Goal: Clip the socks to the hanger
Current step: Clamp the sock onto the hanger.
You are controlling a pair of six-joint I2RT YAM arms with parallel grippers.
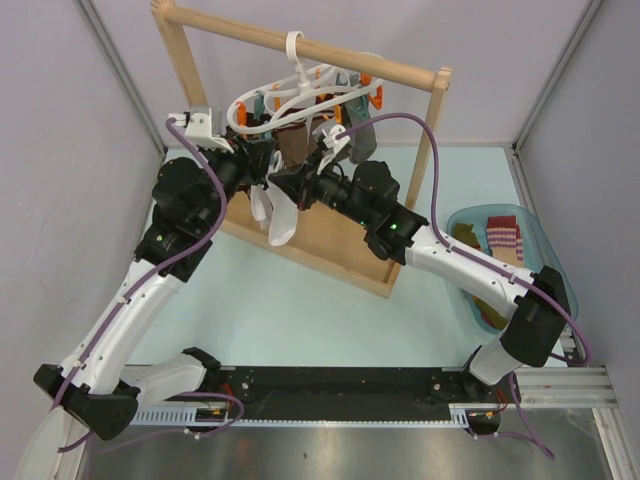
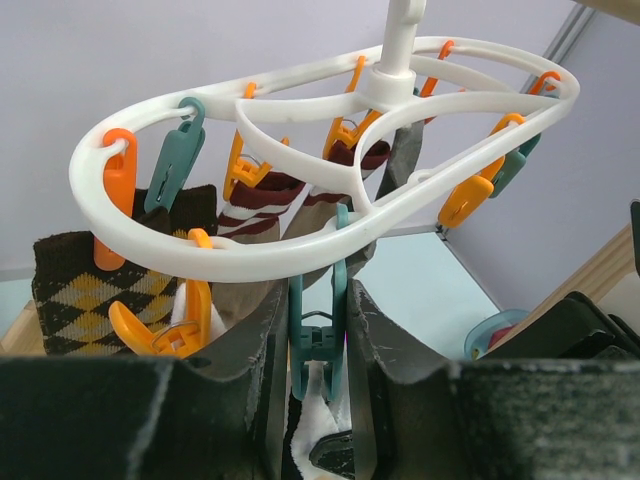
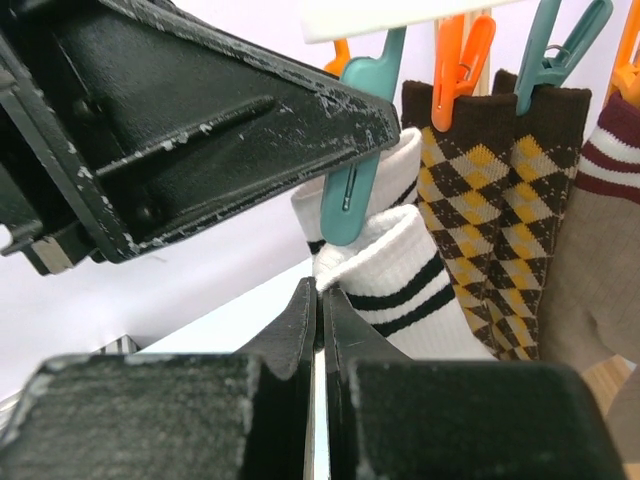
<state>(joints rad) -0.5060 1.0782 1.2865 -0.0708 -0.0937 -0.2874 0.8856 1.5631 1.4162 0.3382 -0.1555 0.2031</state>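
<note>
The white hanger (image 2: 300, 250) hangs by its hook from the wooden rack (image 1: 330, 55), with several socks clipped under it. My left gripper (image 2: 318, 300) is shut on a teal clip (image 2: 318, 345) at the ring's near edge, a finger on each handle. My right gripper (image 3: 320, 295) is shut on the cuff edge of a white sock with dark stripes (image 3: 420, 290), held up just below that teal clip (image 3: 352, 190). The sock hangs down below both grippers (image 1: 281, 218). Brown argyle socks (image 3: 480, 200) hang right beside it.
A maroon-and-white striped sock (image 2: 265, 200) and a tan sock (image 3: 600, 270) also hang from clips. Several orange clips (image 2: 160, 335) stand around the ring. A teal basket (image 1: 470, 215) at the right holds more socks. The rack's wooden base (image 1: 330, 245) lies under the arms.
</note>
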